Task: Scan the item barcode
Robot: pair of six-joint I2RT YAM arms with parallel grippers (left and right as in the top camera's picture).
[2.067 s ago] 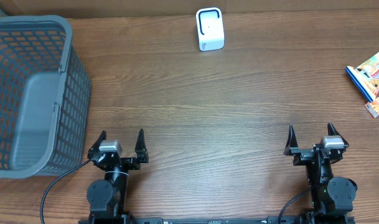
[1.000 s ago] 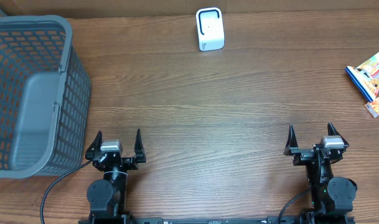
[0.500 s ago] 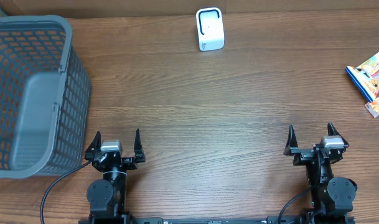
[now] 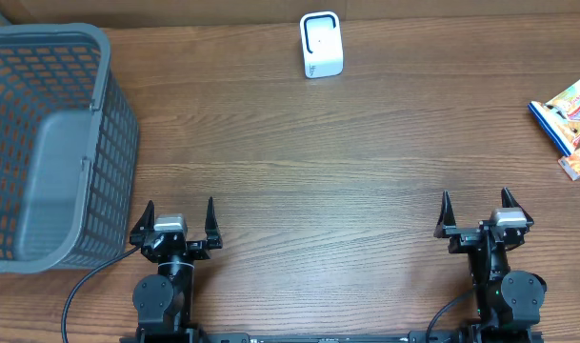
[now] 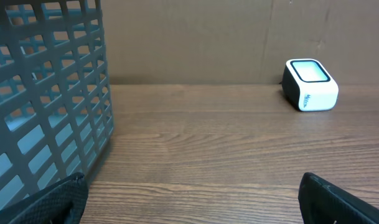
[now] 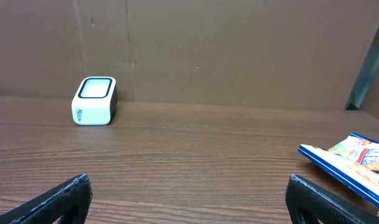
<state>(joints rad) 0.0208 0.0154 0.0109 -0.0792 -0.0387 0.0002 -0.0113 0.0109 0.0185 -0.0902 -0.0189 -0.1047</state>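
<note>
A flat, brightly printed packet with a blue border lies at the table's right edge, well apart from the white scanner at its far edge, while the left gripper and right gripper both stand wide open, holding nothing.

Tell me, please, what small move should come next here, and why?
Probably reach the right gripper toward the larger snack packet at the far right. It and the left gripper stand open and empty, the packet lies on that gripper's side, and nothing faces the white scanner yet.
</note>
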